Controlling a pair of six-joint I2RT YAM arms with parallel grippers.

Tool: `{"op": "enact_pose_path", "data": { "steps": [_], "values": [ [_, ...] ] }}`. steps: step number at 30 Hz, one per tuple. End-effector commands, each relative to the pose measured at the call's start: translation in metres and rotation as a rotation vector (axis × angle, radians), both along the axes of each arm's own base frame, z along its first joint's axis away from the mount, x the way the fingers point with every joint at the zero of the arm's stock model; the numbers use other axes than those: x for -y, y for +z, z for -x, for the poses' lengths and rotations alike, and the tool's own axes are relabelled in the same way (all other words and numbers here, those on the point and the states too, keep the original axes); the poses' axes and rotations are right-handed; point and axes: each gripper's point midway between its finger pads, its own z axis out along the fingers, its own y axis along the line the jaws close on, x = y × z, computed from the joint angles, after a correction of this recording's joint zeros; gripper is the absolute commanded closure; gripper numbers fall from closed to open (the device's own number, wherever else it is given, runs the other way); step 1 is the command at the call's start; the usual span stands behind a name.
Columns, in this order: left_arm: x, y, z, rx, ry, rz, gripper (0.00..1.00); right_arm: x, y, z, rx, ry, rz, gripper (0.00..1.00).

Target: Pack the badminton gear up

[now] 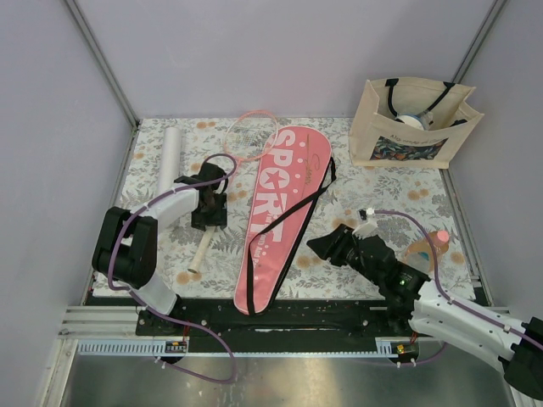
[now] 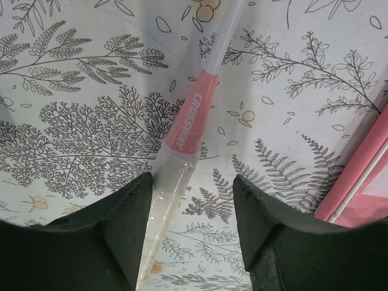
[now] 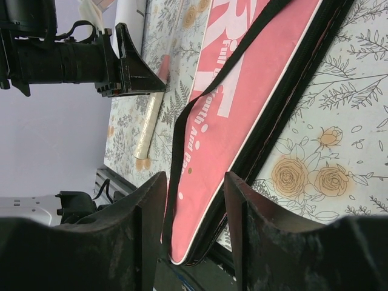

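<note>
Top view: long pink racket cover lettered "SPORT" [image 1: 280, 208] lies diagonally mid-table on the floral cloth [image 1: 424, 197], its black strap [image 1: 307, 199] across it. White tube [image 1: 172, 157] lies far left. Thin pink-framed racket [image 1: 202, 248] lies between tube and cover, with the left gripper [image 1: 209, 206] over its shaft. Right gripper [image 1: 326, 246] is just right of the cover. Beige tote bag [image 1: 411, 127] stands in the far right corner; small peach bottle [image 1: 439, 240] sits near the right arm.

Left wrist: jaws spread, the plastic-wrapped handle between them, close against one finger [image 2: 121, 230] and clear of the other.

Right wrist: jaws spread, pinching nothing; the cover's narrow end shows through the gap.
</note>
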Motion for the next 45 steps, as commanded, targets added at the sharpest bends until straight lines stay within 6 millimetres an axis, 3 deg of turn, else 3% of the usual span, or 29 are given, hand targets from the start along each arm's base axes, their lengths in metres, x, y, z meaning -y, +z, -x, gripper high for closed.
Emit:
{"op": "enact_pose_path", "data": {
  "steps": [1,7,13,17,23,25,34,39,45],
  "values": [
    [0.004,0.002,0.0,0.003,-0.002,0.023,0.43,0.004,-0.005,0.003,0.001,-0.002,-0.01,0.49],
    [0.022,-0.003,0.016,-0.017,0.0,0.142,0.47,0.008,-0.003,0.003,0.016,-0.017,-0.029,0.48],
    [0.021,-0.015,0.036,-0.04,0.01,0.157,0.51,0.009,-0.005,0.003,0.013,-0.013,-0.007,0.49],
    [0.027,-0.01,0.041,-0.027,-0.001,0.169,0.78,0.009,-0.006,0.003,0.004,-0.012,0.015,0.49],
    [0.047,0.013,0.047,0.035,-0.039,0.237,0.96,-0.001,0.005,0.001,-0.009,0.007,-0.01,0.48],
    [0.056,0.022,0.048,0.06,-0.056,0.268,1.0,-0.008,0.009,0.0,-0.015,0.024,-0.024,0.48],
    [0.099,0.056,0.058,0.175,-0.112,0.508,1.0,-0.048,0.023,-0.015,-0.044,0.064,-0.068,0.47],
    [0.116,0.062,0.066,0.189,-0.131,0.627,1.0,-0.08,0.029,-0.033,-0.035,0.06,-0.114,0.47],
    [0.119,0.062,0.073,0.183,-0.151,0.656,1.0,-0.12,0.024,-0.06,-0.029,0.042,-0.138,0.45]
  ]
}}
